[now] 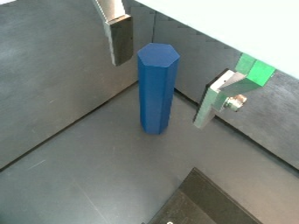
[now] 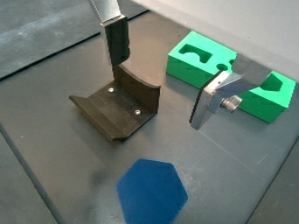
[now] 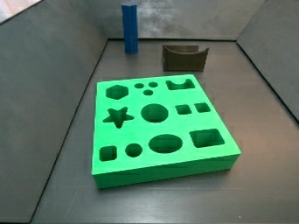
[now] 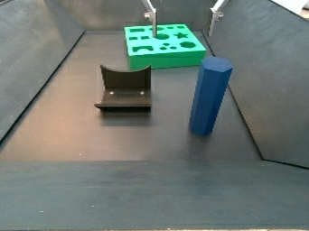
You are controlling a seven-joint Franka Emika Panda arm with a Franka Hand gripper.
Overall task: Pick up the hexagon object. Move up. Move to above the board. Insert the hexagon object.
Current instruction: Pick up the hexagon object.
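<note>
Blue hexagon object (image 3: 129, 25) stands upright behind board (image 3: 160, 124).

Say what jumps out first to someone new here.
The bright green board, riddled with cut-out shapes, fills the floor's middle in a side view. The blue hexagon object stands upright and alone, apart from the board, with the dark fixture nearby. The gripper is open, its fingers high up and clear of the peg, not touching.

hexagon object (image 4: 209, 95): solid blue | board (image 3: 160, 131): bright green | fixture (image 4: 123, 88): dark grey | hand (image 1: 163, 77): silver plates
</note>
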